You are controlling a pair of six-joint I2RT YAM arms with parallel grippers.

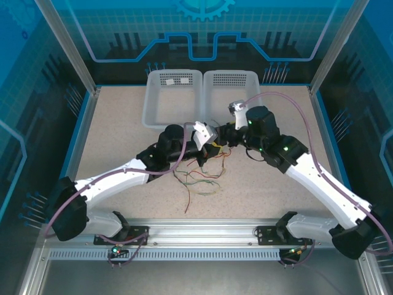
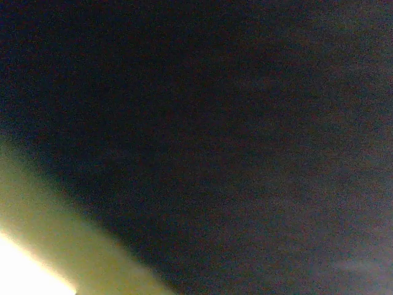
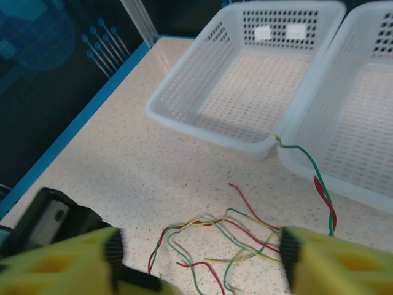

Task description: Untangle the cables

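1. Tangled red, green and yellow cables [image 1: 202, 175] [image 3: 215, 246] lie at the middle of the table [image 1: 123, 135], just before two baskets [image 3: 184, 80].
2. The right gripper [image 3: 199, 258] hangs over them, jaws spread wide; whether the left gripper [image 1: 212, 146] is spread or closed cannot be told.
3. Best approach: pinch one loose end and pull slowly away.

Overhead down, right wrist low — cables [image 1: 199, 176] [image 3: 236, 241] shared

A speckled beige table [image 1: 123, 141] carries two white perforated baskets [image 1: 175, 104] at its far edge, set side by side with rims touching. Nearer the middle, a loose tangle of red, green and yellow cables [image 1: 199, 178] lies on the bare top.
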